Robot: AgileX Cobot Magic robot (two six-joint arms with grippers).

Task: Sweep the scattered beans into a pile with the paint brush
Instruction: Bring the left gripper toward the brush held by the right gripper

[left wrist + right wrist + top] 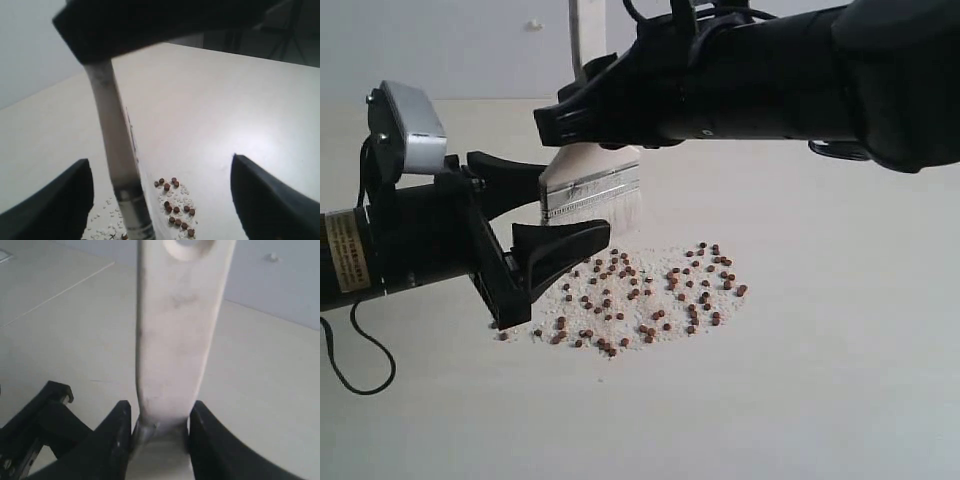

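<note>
Wooden-handled paint brush point(590, 188) stands upright, clamped by right gripper point(162, 440) fingers; left gripper point(572, 205) fingers gape wide, holding nothing.

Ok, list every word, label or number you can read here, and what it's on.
The yellowish label on the left arm: printed text, too small and blurred to read.
The paint brush: no markings visible.
No other text in any view.

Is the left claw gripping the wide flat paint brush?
No, the left claw stands open and empty while the right claw clamps the pale wooden handle of the wide flat paint brush.
</note>
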